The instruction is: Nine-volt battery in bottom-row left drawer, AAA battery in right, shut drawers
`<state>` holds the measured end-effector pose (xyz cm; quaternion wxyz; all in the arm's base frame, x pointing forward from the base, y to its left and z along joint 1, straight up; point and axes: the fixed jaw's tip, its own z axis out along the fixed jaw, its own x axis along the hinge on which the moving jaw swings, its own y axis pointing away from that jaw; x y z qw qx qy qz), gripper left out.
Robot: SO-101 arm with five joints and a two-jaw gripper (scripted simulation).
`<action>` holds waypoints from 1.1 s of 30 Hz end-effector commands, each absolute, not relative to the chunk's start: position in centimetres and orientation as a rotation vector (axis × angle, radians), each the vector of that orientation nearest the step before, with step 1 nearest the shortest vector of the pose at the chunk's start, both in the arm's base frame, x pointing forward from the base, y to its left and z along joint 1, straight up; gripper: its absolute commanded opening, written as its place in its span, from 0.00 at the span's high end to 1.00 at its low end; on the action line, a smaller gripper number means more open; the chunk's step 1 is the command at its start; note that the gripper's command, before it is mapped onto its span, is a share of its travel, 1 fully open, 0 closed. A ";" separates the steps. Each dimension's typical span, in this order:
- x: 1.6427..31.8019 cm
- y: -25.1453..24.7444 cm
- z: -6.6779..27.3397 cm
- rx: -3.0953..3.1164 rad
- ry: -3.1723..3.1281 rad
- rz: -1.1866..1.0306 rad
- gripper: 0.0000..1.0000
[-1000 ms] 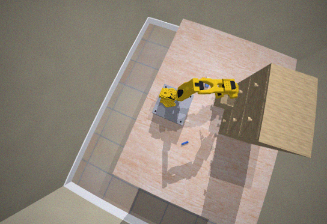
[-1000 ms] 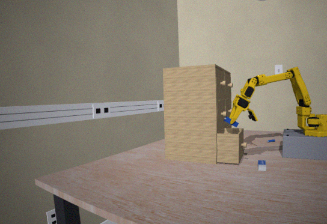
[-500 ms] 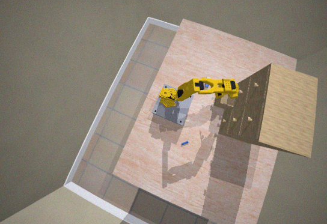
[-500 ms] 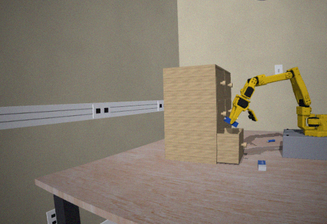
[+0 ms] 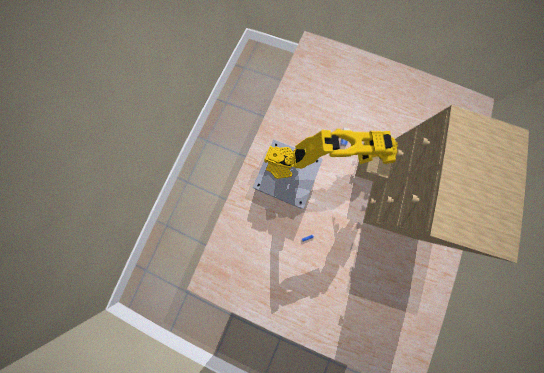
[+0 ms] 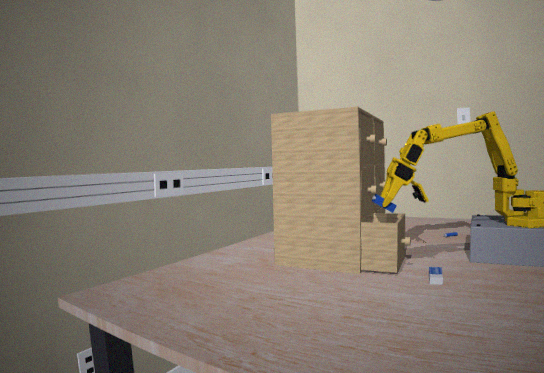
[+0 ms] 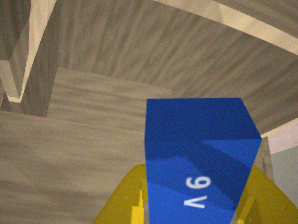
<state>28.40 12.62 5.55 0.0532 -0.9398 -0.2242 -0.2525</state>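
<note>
The 9-volt battery (image 6: 381,203) (image 7: 199,160) is pinched tilted in the gripper (image 6: 390,200) (image 7: 192,200), above the pulled-out bottom drawer (image 5: 378,167) (image 6: 380,245). The AAA battery (image 5: 307,238) (image 6: 451,234) is noted on the surface (image 5: 250,260) (image 6: 300,315) (well apart from the gripper).

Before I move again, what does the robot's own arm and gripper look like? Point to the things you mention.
The arm (image 5: 352,144) (image 6: 457,129) is bright yellow with black blocks at its joints and small dark holes. The gripper (image 6: 400,199) (image 7: 192,200) has tapered yellow jaws.
</note>
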 end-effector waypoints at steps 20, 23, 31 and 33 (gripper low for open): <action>28.5 12.9 3.9 -2.852 -0.675 -0.766 1.00; 28.5 12.9 3.9 -2.852 -0.675 -0.766 1.00; 28.4 12.8 2.8 -2.854 -0.672 -0.767 1.00; 28.4 12.8 2.8 -2.854 -0.672 -0.767 1.00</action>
